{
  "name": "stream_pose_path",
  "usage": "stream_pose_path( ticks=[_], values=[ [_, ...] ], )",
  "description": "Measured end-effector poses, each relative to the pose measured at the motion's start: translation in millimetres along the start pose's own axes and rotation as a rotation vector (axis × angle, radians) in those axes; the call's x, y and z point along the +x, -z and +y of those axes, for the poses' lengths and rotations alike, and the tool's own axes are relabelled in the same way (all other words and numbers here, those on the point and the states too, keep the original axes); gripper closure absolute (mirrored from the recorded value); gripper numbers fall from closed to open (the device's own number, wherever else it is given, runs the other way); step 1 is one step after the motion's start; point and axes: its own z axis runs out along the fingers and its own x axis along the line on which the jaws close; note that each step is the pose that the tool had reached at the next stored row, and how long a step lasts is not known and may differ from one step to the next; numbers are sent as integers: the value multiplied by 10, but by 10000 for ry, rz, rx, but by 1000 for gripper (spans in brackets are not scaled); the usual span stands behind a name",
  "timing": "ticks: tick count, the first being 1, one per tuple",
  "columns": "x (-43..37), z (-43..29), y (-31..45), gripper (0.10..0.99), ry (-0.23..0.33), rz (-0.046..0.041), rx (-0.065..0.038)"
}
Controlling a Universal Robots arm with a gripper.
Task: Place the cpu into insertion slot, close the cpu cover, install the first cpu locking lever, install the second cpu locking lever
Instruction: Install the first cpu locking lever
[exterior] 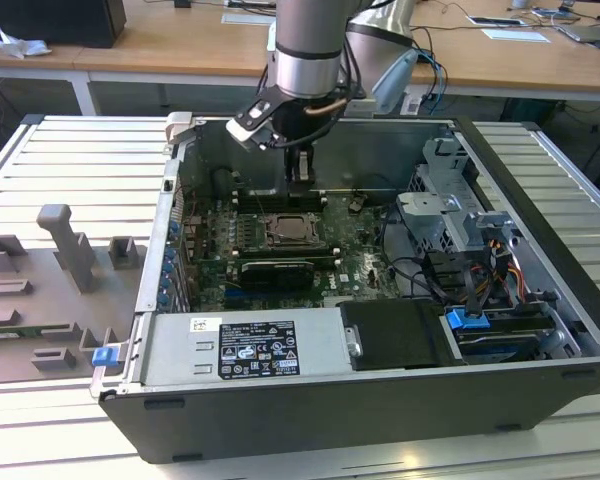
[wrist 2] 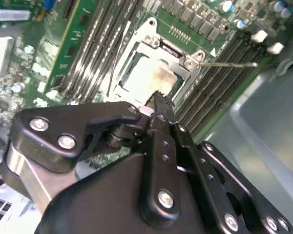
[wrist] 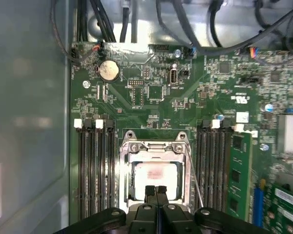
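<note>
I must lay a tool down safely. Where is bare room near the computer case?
Free: ribbed table at the exterior view's right of the case. Crowded: grey fixtures at that view's left; inside, the gripper hangs over the insertion slot.

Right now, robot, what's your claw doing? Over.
Gripper shut, empty, above cpu. Cpu seated, cpu cover down. One locking lever sticking out loose. Over.

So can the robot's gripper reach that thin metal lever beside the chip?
Probably yes. The gripper hangs right above the chip, and the lever sticks out just beside it with nothing on top. The gripper is shut now.
</note>
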Motion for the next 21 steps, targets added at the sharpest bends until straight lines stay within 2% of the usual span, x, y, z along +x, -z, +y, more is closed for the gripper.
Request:
stream_pose_path(
  ticks=[1,3,7,13,17,21],
  values=[
    [-3,-1,45,980,-1,-2,1],
    [-12,-10,243,980,-3,-4,-14],
    [-12,-17,247,980,571,-12,-66],
    [-12,-25,241,980,2091,-36,-142],
    [-12,-26,241,980,2703,-46,-173],
    [-12,-26,241,980,2935,-50,-185]
  ],
)
